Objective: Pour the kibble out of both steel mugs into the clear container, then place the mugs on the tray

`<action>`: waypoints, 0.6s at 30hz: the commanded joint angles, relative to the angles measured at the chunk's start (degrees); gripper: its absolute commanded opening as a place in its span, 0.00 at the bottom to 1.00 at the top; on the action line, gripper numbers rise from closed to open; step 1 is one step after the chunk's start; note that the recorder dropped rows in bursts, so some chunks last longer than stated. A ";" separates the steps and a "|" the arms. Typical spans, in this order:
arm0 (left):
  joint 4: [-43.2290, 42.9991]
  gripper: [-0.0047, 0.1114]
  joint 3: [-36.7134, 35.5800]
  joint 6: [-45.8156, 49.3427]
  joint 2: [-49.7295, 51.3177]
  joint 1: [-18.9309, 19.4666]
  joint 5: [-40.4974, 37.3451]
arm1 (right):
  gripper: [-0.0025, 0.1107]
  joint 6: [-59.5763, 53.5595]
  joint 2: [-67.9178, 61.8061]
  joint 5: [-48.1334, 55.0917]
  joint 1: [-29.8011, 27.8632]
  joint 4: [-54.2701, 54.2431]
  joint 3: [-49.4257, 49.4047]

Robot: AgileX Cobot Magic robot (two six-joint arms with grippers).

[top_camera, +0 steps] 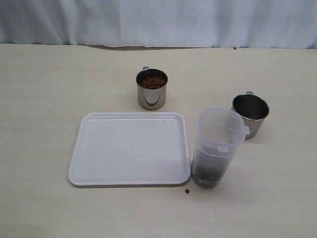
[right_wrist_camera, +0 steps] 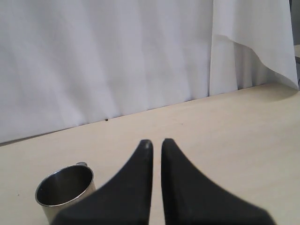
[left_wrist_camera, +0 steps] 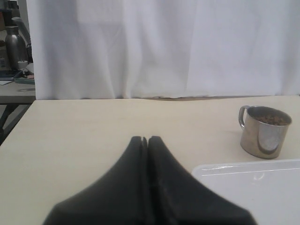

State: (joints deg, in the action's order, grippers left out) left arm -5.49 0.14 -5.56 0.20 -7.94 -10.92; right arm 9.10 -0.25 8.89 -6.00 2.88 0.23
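Left gripper (left_wrist_camera: 144, 139) closed, empty. The tray (top_camera: 129, 148) is bare; behind it one steel mug (top_camera: 151, 89) sits full of kibble (top_camera: 152, 82), unpoured. Just right of the tray the clear container (top_camera: 218, 146) holds some pellets; further right the second mug (top_camera: 250, 114) looks emptied. Right gripper (right_wrist_camera: 157, 142) closed, empty.

Test lab: white drape (top_camera: 158, 22) behind beige tabletop (top_camera: 39, 99)

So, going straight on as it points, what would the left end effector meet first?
Probably nothing nearby: the left end effector points across bare table toward the white curtain behind it. The steel mug with kibble and the tray sit off its line, though depth is hard to judge.
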 commanded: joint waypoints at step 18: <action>-1.76 0.04 -0.14 2.61 -0.20 0.25 14.71 | 0.07 -0.14 0.25 0.37 0.08 -0.15 -0.23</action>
State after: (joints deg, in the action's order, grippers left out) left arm -6.86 0.14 -3.53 0.20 -7.94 -3.19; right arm 9.10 -0.25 8.99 -6.00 2.88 0.23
